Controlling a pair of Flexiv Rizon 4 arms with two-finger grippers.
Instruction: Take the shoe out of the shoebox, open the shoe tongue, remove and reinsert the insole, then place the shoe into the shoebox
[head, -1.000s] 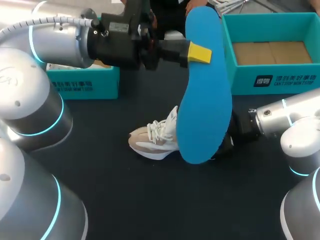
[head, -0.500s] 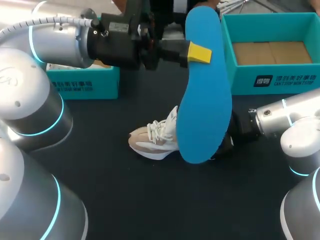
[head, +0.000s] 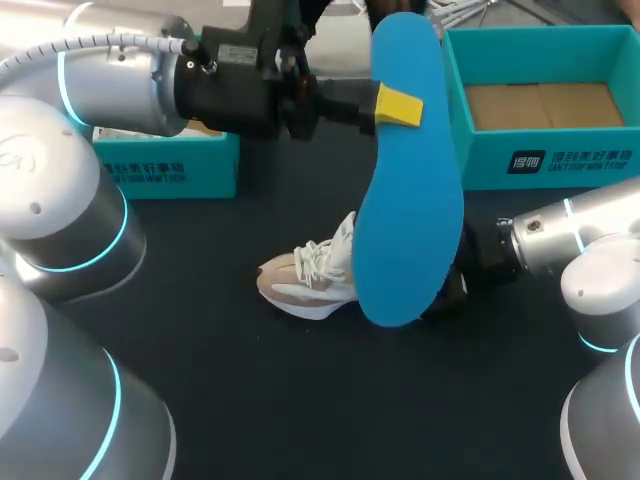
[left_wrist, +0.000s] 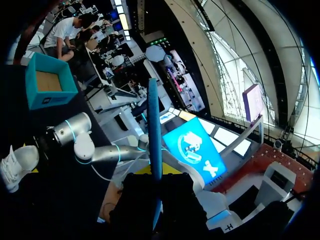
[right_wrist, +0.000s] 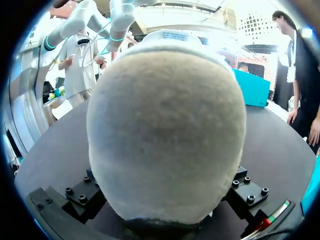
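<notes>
Insole: the blue insole (head: 410, 200) hangs in the air, long axis near upright, broad face toward the head camera.
Left gripper: the left gripper (head: 398, 106) is clamped on the insole near its upper end. In the left wrist view the insole (left_wrist: 154, 130) runs edge-on straight out from between the fingers.
Shoe: the shoe (head: 305, 280) lies on the table (head: 300, 400), toe toward my left side. Its heel end is hidden behind the insole's lower end.
Right gripper: the right gripper (head: 462, 280) sits at the heel, which fills the right wrist view (right_wrist: 165, 130). Its grip cannot be told.
Key relation: the shoe's long axis runs across the table and the insole's stands crosswise to it, probably clear above it. Reinsertion needs the insole tipped down into line, and only the left arm can do that.
Shoebox: the shoebox (head: 545, 160) stands open beyond the right arm (head: 570, 225).
</notes>
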